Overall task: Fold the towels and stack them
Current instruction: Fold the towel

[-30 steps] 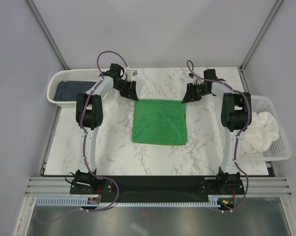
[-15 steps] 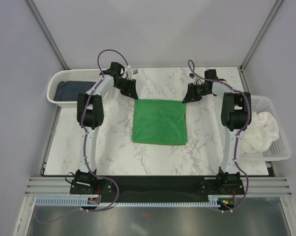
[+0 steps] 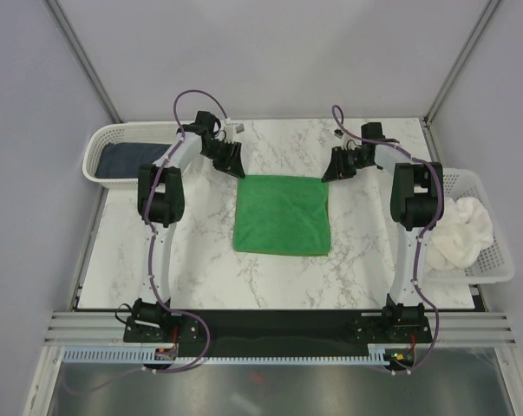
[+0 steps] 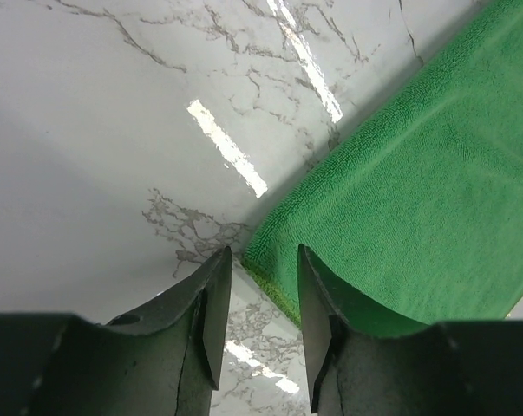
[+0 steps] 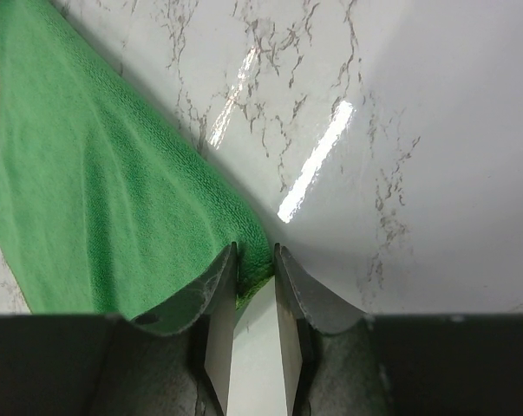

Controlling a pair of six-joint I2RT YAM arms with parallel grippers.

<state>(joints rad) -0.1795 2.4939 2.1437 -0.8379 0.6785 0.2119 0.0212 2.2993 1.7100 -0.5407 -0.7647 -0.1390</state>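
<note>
While the green towel (image 3: 282,215) lies flat on the table (image 3: 200,260), left gripper (image 4: 264,260) half open over one far corner, right gripper (image 5: 255,251) narrowly open at the other.

The green towel (image 4: 417,199) is soft, fuzzy cloth. The worktop (image 4: 88,130) is smooth and shiny, maybe stone. The basket (image 3: 99,141) is white plastic.

The left gripper (image 3: 234,168) has crept slightly toward 5 o'clock, still at the 11 o'clock corner of the green towel (image 3: 281,215). The left elbow (image 3: 161,195) has swung a shade toward 3 o'clock. The right gripper (image 3: 330,175) has barely moved.
</note>
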